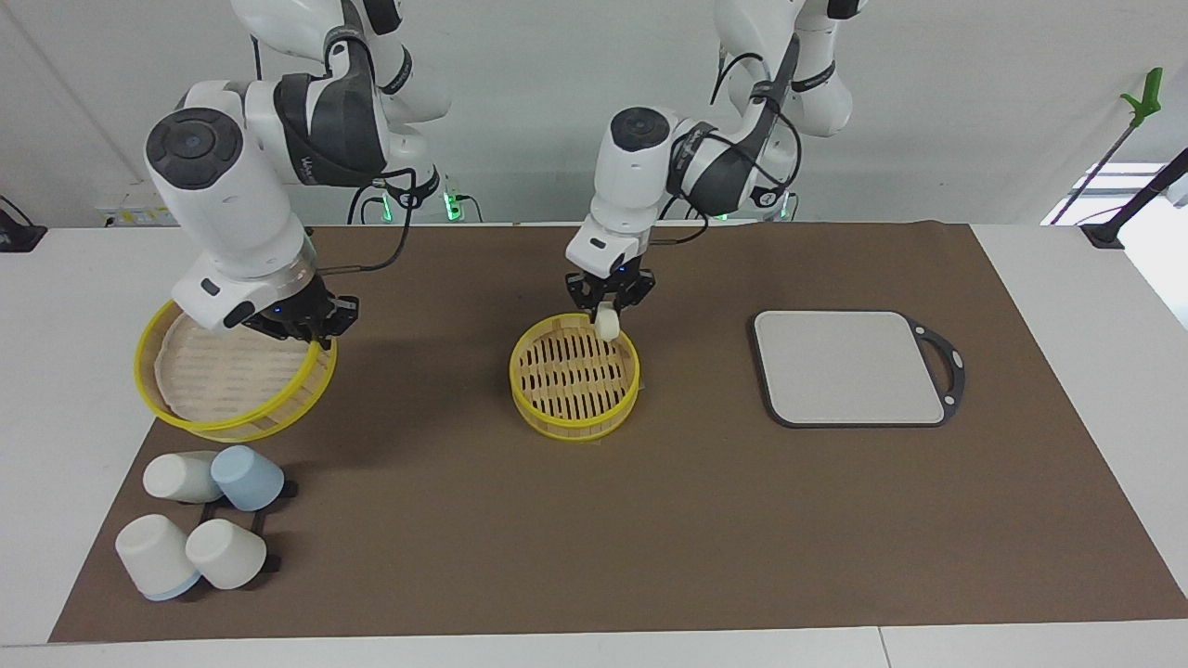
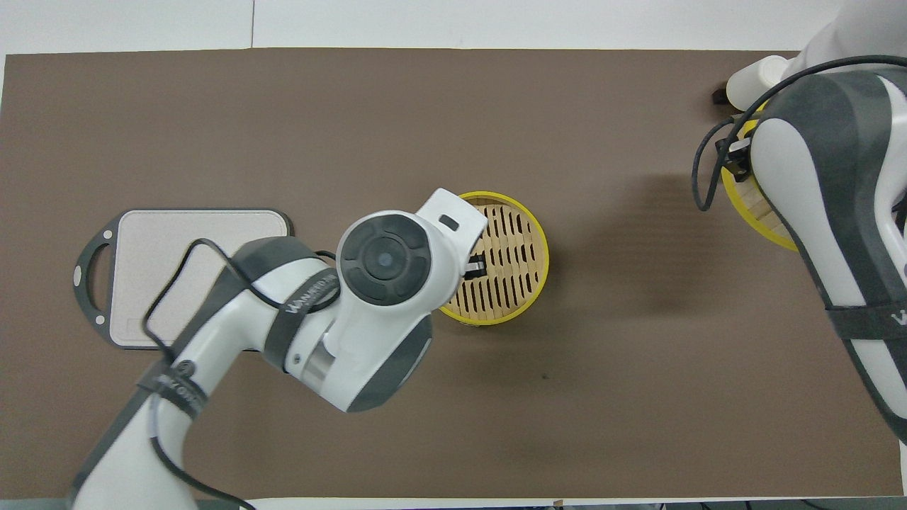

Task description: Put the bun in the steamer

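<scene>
Bun [image 1: 607,322], a small cream-white lump, hangs pinched between the fingers of the left gripper [image 1: 608,311], above the slats inside the steamer [image 1: 574,375]. From overhead the left arm's wrist hides the bun, and only the dark fingertips [image 2: 476,266] show over the slatted base of the steamer [image 2: 524,244]. The steamer stands open near the middle of the brown mat [image 1: 650,529], its pale slats bare. The right gripper [image 1: 311,325] is at the right arm's end of the table, clamped on the rim of the yellow-rimmed lid [image 1: 234,382], which is tilted and held up above the mat. Overhead, only a yellow arc of the lid [image 2: 751,212] shows beside the right arm. Four cups [image 1: 200,529], three white and one blue, lie tipped on a black rack farther from the robots than the lid. A grey square board [image 1: 849,366] with a dark handle lies flat toward the left arm's end of the table, well apart from the steamer.
</scene>
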